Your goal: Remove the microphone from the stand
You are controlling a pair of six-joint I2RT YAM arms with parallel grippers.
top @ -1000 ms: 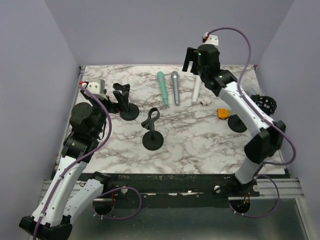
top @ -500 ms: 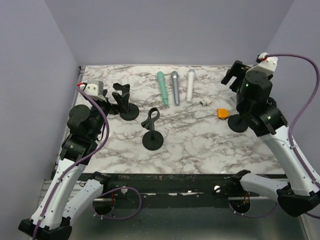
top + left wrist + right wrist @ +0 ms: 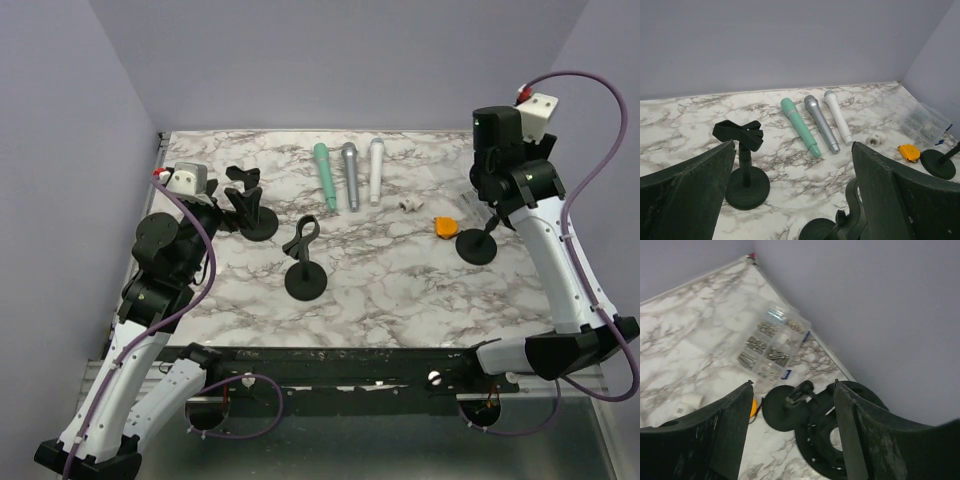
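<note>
Three microphones lie side by side on the marble table at the back: green (image 3: pixel 325 175), grey (image 3: pixel 351 176) and white (image 3: pixel 376 170). They also show in the left wrist view as green (image 3: pixel 800 126), grey (image 3: pixel 821 123) and white (image 3: pixel 837 116). Three black stands are on the table: left (image 3: pixel 255 210), middle (image 3: pixel 305 265) and right (image 3: pixel 478 245). None holds a microphone. My right gripper (image 3: pixel 488 200) is open and empty above the right stand (image 3: pixel 785 407). My left gripper (image 3: pixel 222 205) is open and empty, near the left stand (image 3: pixel 742 170).
An orange tape measure (image 3: pixel 445 227) and a small white part (image 3: pixel 408 203) lie left of the right stand. A clear box of screws (image 3: pixel 770 342) and a black perforated round piece (image 3: pixel 840 437) sit by the right wall. The side walls are close.
My right arm has swung from above the white microphone at the back over to the right stand. The white microphone now lies straight beside the grey one. The left arm has barely moved.
</note>
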